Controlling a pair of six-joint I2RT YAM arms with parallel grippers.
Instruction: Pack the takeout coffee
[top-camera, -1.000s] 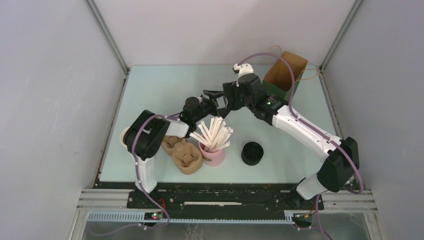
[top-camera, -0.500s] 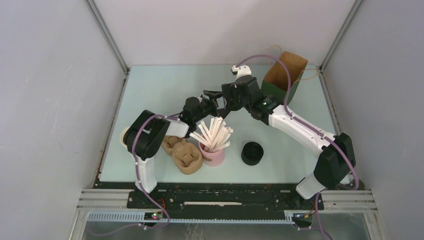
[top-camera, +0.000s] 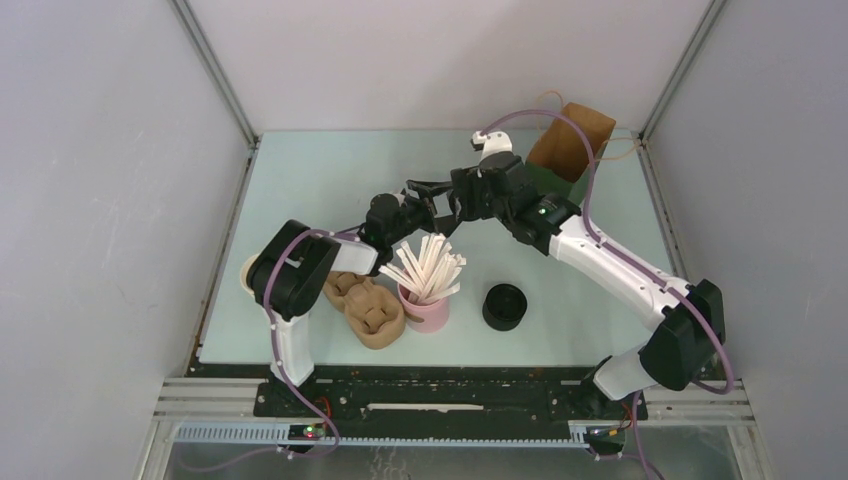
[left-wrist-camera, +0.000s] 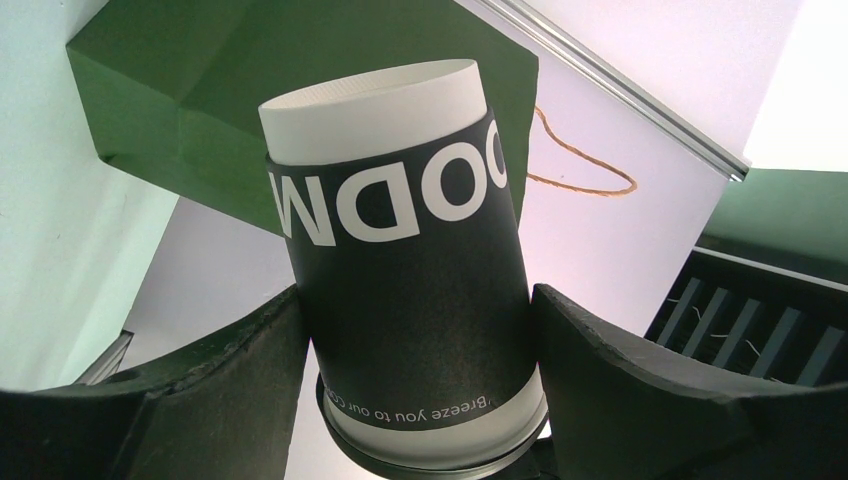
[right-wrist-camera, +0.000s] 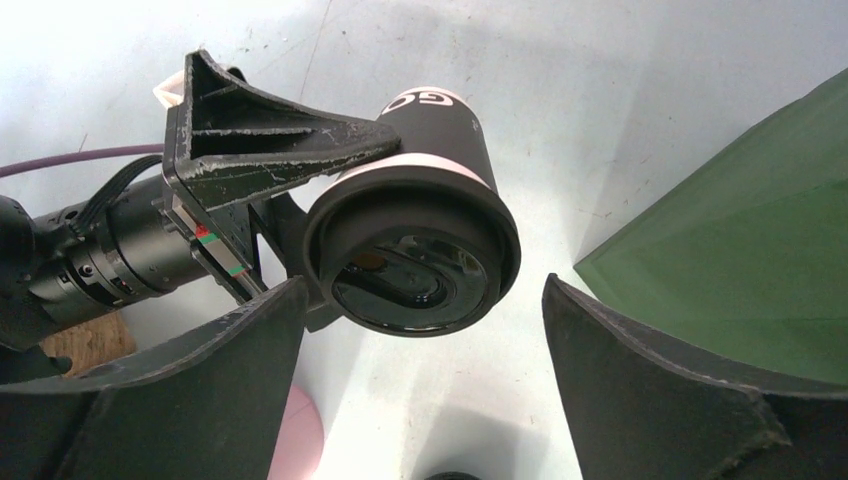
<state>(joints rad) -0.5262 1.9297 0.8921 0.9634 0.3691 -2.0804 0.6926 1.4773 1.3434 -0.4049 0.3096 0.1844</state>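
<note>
left gripper (left-wrist-camera: 420, 305) tight on the takeout coffee (left-wrist-camera: 400, 250), barely visible from above; right gripper (right-wrist-camera: 425, 295) wide apart near its lid (right-wrist-camera: 415, 265)

Pale grey walls (top-camera: 100, 200) enclose a mint-green table (top-camera: 320, 180), with aluminium posts (top-camera: 215, 70) at 2 rear corners.

takeout coffee (left-wrist-camera: 410, 300): matt black paper | lid (right-wrist-camera: 412, 275): glossy plastic | bag (left-wrist-camera: 250, 70): matt green paper

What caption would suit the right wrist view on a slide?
Left gripper holds the takeout coffee sideways, lid toward the camera, framed by the open right gripper; green bag at right.
</note>
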